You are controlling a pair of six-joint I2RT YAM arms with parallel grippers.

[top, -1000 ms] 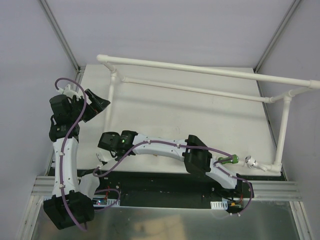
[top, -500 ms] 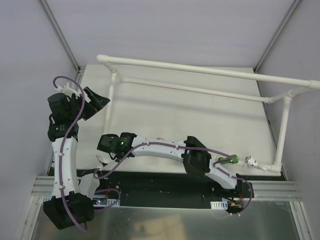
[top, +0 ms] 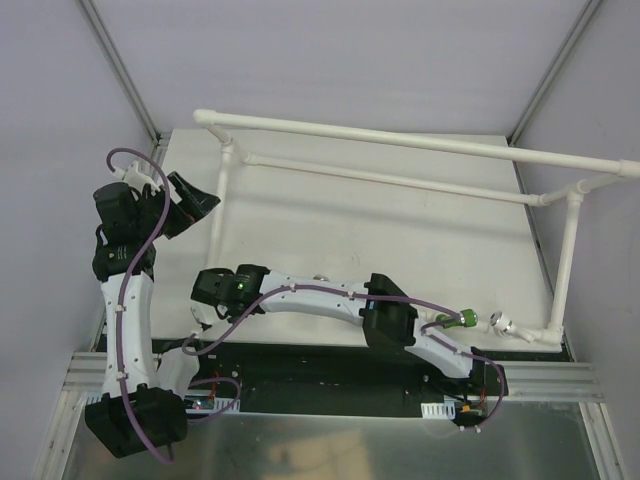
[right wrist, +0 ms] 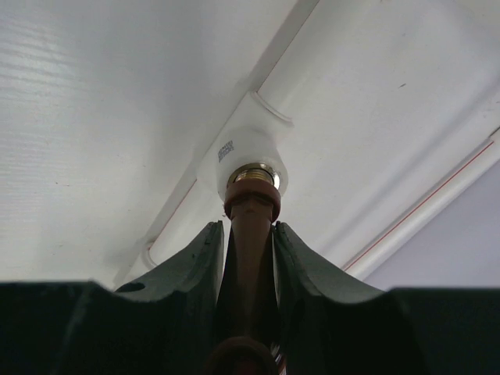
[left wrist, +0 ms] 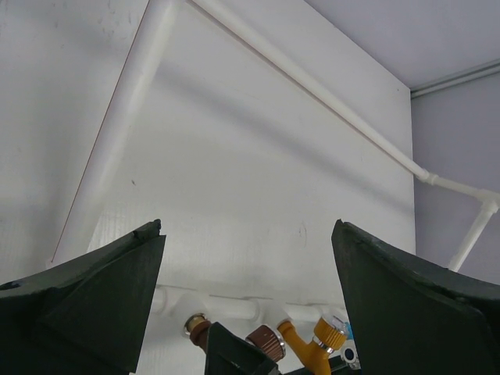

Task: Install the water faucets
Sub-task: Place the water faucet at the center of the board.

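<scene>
White pipe frame [top: 400, 140] spans the upper top view. At far left, the left gripper [top: 190, 205] gapes wide, empty. The right gripper [right wrist: 248, 226] is clamped on the brown faucet [right wrist: 251, 205], whose tip meets a pipe fitting [right wrist: 246, 152] at centre. A green faucet [top: 460, 320] lies lower right.

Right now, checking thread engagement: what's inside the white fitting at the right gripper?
The brown faucet, held by the right gripper, has its brass end at the fitting mouth; thread depth is hidden.

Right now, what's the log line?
right end effector: shut on brown faucet | faucet end: at white fitting | left end effector: open
</scene>
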